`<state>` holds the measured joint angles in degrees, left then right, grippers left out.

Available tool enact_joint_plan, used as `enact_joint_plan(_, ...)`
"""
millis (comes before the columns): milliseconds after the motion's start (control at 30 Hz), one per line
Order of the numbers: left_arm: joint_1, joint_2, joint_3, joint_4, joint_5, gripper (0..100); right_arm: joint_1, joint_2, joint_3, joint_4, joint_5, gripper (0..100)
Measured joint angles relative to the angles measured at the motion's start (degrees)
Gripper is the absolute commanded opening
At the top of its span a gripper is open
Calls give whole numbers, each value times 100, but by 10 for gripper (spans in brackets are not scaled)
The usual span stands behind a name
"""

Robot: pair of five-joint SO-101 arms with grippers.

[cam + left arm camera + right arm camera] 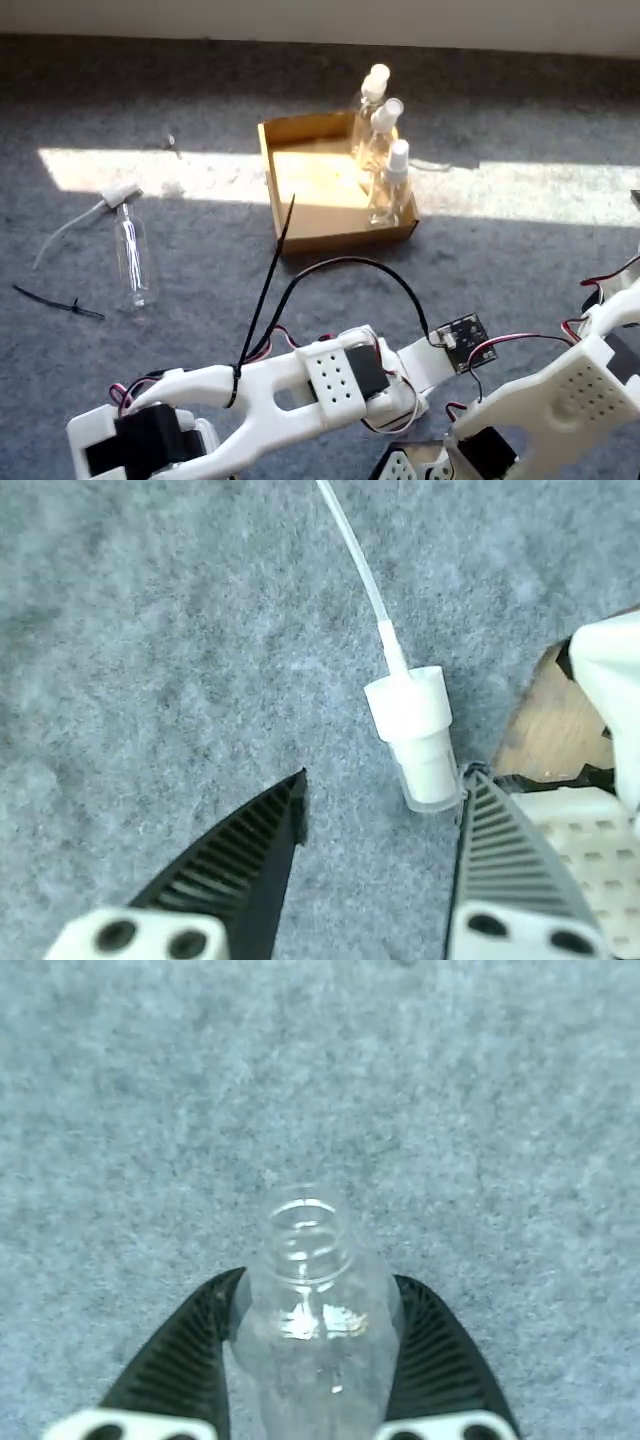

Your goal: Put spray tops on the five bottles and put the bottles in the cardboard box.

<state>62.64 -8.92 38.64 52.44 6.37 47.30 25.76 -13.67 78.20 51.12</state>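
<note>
My right hand (318, 1282) pinches the probably slick bottle (305, 1250); my spread left hand (389, 777) should take the light spray top (415, 730) by its cap.

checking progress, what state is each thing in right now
three bottles: upright in cardboard box, tops on
right gripper: shut on topless bottle
left gripper: open, beside loose spray top lying on carpet
fifth bottle: lying on its side, outside the box

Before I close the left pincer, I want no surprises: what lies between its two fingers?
A loose spray top on the carpet, beside one finger, in the left wrist view.
</note>
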Motion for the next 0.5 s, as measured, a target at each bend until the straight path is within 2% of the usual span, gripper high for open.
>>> enact_joint_plan(333, 0, 1116, -800, 0, 0, 233, 0, 0, 0, 0, 0, 4)
enact_joint_plan(500, 9, 1609, -1125, 53, 0, 146, 0, 0, 0, 0, 0, 4)
